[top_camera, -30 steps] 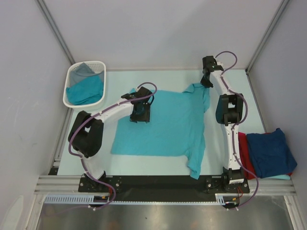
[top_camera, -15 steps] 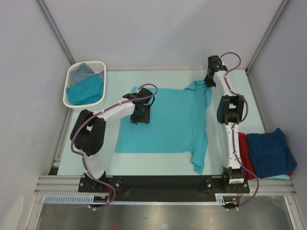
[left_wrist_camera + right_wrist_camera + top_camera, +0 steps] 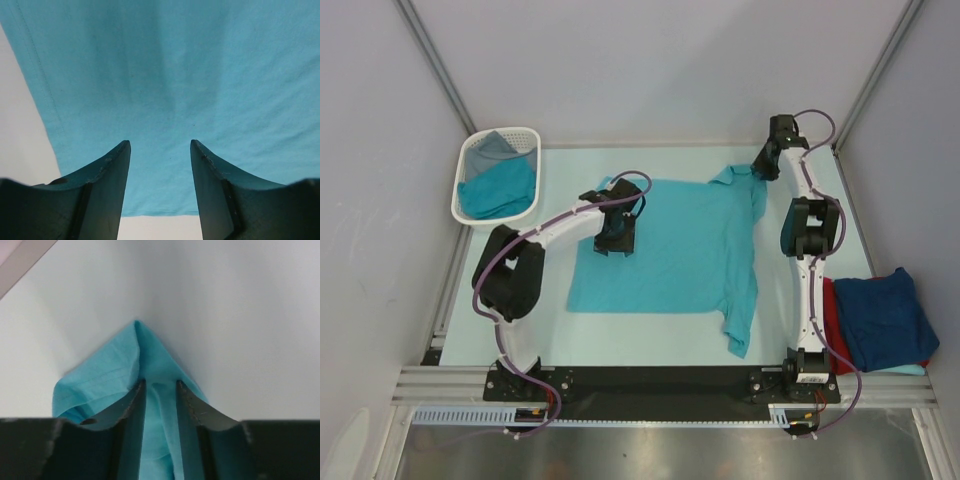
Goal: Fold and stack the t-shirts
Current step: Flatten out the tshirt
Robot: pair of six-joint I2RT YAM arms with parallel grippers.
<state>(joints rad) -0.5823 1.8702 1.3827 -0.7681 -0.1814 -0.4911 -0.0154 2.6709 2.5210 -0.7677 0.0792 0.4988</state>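
Note:
A teal t-shirt (image 3: 680,250) lies spread flat in the middle of the table. My left gripper (image 3: 616,235) stands open low over its left part. In the left wrist view the fingers (image 3: 107,175) frame smooth teal cloth (image 3: 175,75) near its hem, with nothing pinched between them. My right gripper (image 3: 763,165) is at the shirt's far right corner. In the right wrist view its jaws (image 3: 160,383) stand slightly apart, open, and a loose fold of the teal cloth (image 3: 110,375) lies in the gap. A navy t-shirt (image 3: 885,315) rests on a red one (image 3: 828,305) at the right edge.
A white slotted basket (image 3: 462,190) at the far left holds a teal shirt (image 3: 502,188) and a grey one (image 3: 495,145). Frame posts and grey walls close in the table. The black rail with the arm bases runs along the near edge.
The right gripper has pulled the shirt's corner farther right and back, then parted its jaws. The whole teal shirt has shifted right and flattened. The left gripper has stayed open on the cloth.

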